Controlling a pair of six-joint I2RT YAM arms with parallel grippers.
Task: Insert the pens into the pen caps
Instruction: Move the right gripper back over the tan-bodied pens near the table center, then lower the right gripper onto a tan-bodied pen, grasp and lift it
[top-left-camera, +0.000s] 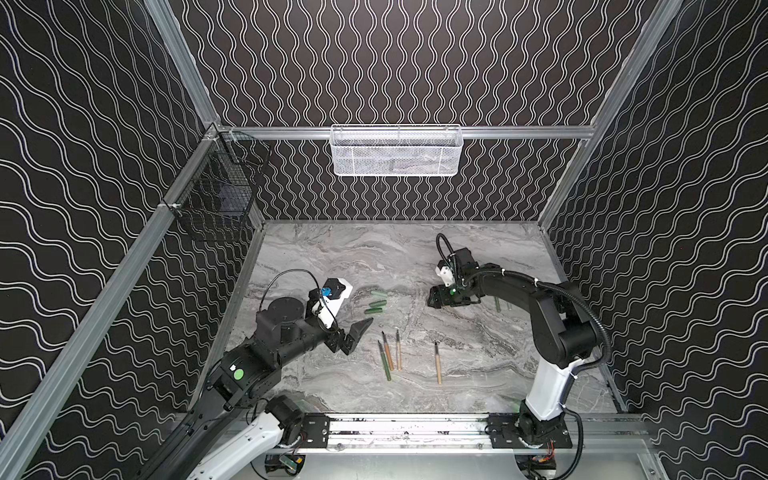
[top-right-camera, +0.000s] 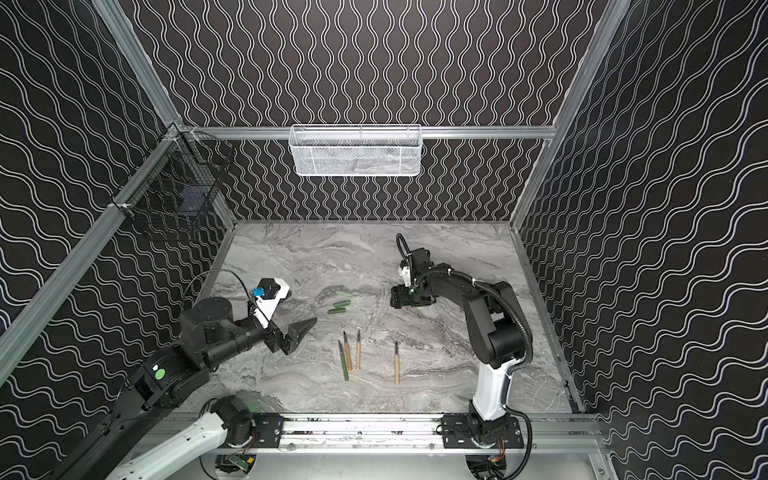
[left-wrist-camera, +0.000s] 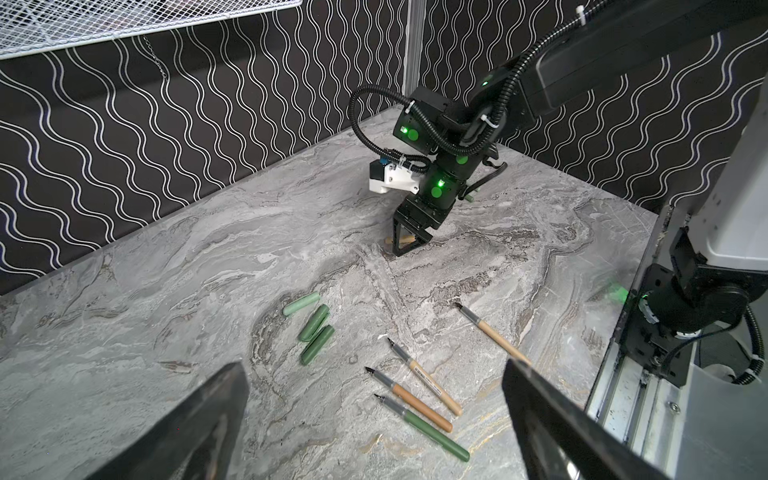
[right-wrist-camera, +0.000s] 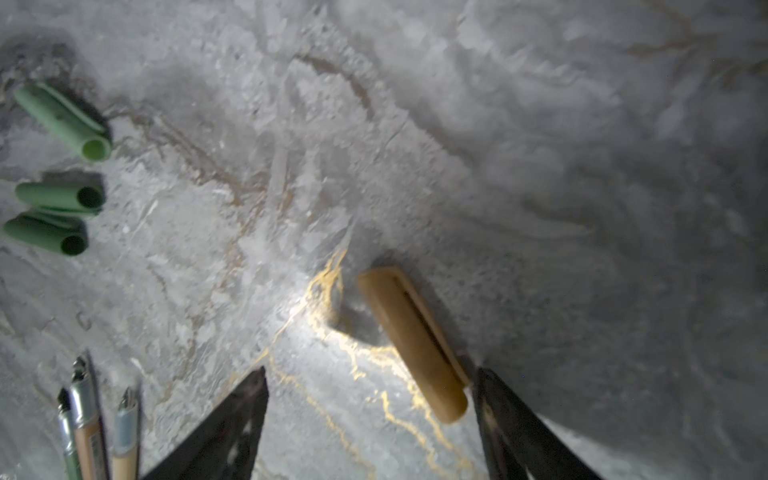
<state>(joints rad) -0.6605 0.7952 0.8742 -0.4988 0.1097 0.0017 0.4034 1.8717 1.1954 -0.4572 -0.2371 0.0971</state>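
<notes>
Down at the grey marble table (top-left-camera: 332, 257) with the right gripper (right-wrist-camera: 370, 370), released and spread to either side of a tan pen cap (right-wrist-camera: 411, 345) lying flat with its clip showing, near end just beside one finger (right-wrist-camera: 511, 415), not clenched on anything. Held clear of the surface left of centre in both top views, the left gripper (top-left-camera: 360, 336), likewise released at full spread and grasping nothing. Between the two arms, three more caps in a loose row, open mouths plain in the right wrist view: a pale green cap (left-wrist-camera: 301, 303) farthest back, then a dark green cap (left-wrist-camera: 314, 322) and a second dark green cap (left-wrist-camera: 318, 344) packed close, contact between them hard to judge. Nearer the front rail, four uncapped pens with dark tips toward the back wall: a green pen (top-left-camera: 385, 360), an orange pen (top-left-camera: 387, 351) and a tan pen (top-left-camera: 398, 350) bunched together, a second tan pen (top-left-camera: 437, 363) apart on the right gripper's side. Partly hidden behind the right arm, a green stick (top-left-camera: 497, 304). Hung on the back rail, a white mesh basket (top-left-camera: 395, 151); at the left corner, a black wire basket (top-left-camera: 216, 191).
</notes>
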